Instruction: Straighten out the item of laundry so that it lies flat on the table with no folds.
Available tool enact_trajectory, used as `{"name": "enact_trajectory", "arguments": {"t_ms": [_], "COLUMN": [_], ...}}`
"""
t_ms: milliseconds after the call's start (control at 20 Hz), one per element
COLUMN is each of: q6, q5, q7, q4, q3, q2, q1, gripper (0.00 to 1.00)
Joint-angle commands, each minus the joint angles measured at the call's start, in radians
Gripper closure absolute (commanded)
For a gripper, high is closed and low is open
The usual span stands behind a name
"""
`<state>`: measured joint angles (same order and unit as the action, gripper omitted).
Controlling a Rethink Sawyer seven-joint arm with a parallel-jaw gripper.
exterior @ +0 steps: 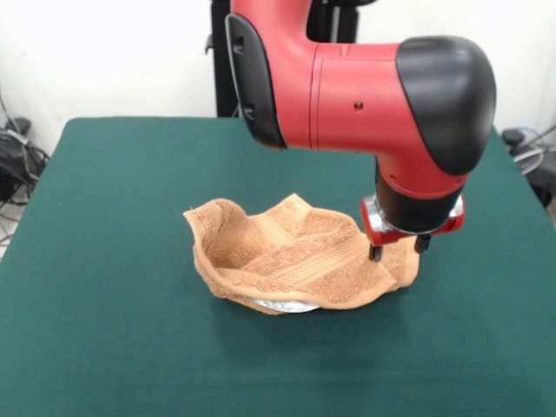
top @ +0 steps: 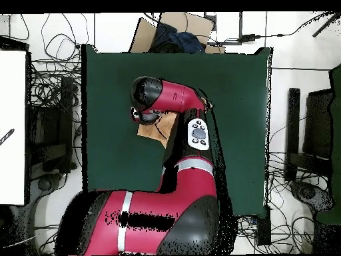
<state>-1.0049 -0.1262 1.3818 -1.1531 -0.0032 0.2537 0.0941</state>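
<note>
The light orange-brown towel (exterior: 287,256) lies crumpled near the middle of the dark green table (exterior: 104,261). Its edges curl up like a shallow bowl and a bit of white shows under its front edge. My gripper (exterior: 399,250) points down at the towel's right end. Its two dark fingertips (exterior: 375,254) stand apart, with the right end of the towel below them. In the overhead view the arm covers most of the towel (top: 158,129) and hides the gripper.
The red arm (exterior: 347,87) reaches over the table's far half. Cables and boxes lie on the floor around the table (top: 106,100). A cardboard box (top: 173,30) sits beyond one edge.
</note>
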Motion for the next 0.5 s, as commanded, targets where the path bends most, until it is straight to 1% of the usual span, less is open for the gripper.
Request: {"name": "enact_trajectory", "arguments": {"t_ms": [50,150,350,500], "q6": [-0.076,-0.116,-0.119,-0.102], "q5": [0.041,0.064,0.059,0.047], "q7": [0.138,0.121,0.104,0.114], "q4": [0.068,0.107,0.116,0.104], "q3": [0.013,-0.006,0.008,0.021], "q2": [0.015,0.014,0.005,-0.002], "q1": [-0.024,-0.029,-0.012,-0.005], "gripper": [0.0,0.0,0.0,0.0]}}
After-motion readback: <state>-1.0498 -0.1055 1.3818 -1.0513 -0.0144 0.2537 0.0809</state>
